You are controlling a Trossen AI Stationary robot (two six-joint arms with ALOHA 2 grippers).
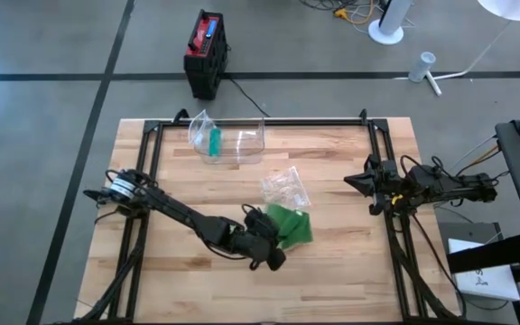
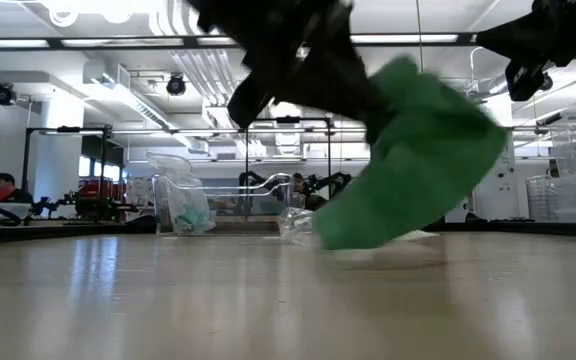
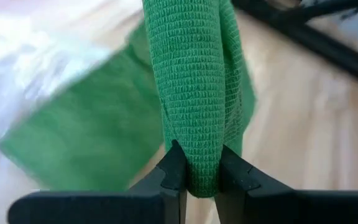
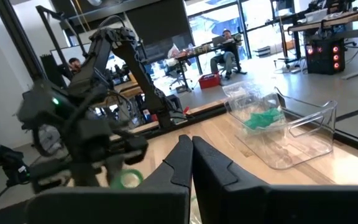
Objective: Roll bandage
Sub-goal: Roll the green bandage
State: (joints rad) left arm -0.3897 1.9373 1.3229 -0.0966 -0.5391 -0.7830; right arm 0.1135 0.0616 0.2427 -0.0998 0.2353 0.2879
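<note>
A green elastic bandage hangs partly unrolled over the wooden table, near its middle. My left gripper is at the bandage's near-left side, shut on a bunched part of it. In the low view the bandage rises slanting from the table, with its lower end touching the wood. A flat stretch hangs slanting beyond the fingers. My right gripper waits shut and holding nothing, at the right edge. My left gripper pinches a gathered, folded length of the bandage between its two fingertips, in several layers. The fingers come in slanting downward from the table's left. The strip runs away along the fingers, lifted at the hold, while its far part slants down toward the table.
A crumpled clear wrapper lies just beyond the bandage. A clear plastic box holding a bag and a green item stands at the far edge. Black frame rails run along both sides of the table. Bare wood lies at the near side.
</note>
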